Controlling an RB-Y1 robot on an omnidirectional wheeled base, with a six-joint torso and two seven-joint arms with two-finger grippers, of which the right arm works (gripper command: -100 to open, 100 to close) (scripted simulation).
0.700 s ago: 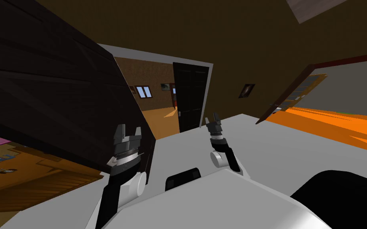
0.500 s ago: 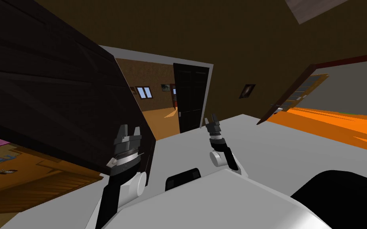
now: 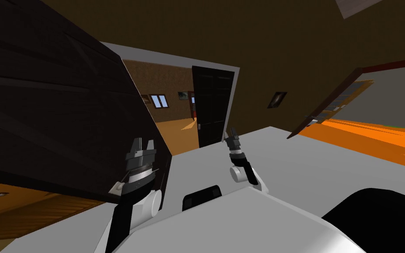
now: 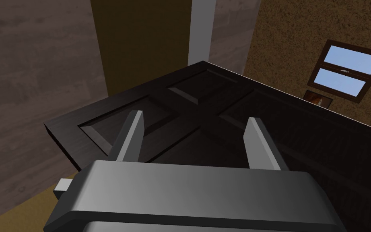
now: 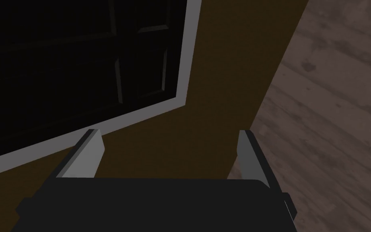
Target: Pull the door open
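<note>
**Left jaws gaping wide at the dark door**

The left jaws are standing wide and gripping nothing. Their two grey fingers (image 4: 134, 135) are pointing along the panelled face of the dark door (image 4: 205, 104), and I cannot tell whether they are touching it. A small pale grey piece (image 4: 62, 189) is poking out just beside the jaws' dark body. It is mostly hidden behind that body, and too little is showing to name it for certain. In the head view the door is hanging swung open across the robot's left, with its far side cut off by the picture's edge. The left forearm (image 3: 124, 206) is reaching up and forward, bringing the jaws against the door near its free edge. The right jaws are also gaping wide and empty, with their fingers (image 5: 88, 155) aiming at a brown wall (image 5: 205, 100) beside a grey door frame (image 5: 180, 72). The right arm (image 3: 241, 162) is stretching out in front, well apart from the door.
</note>
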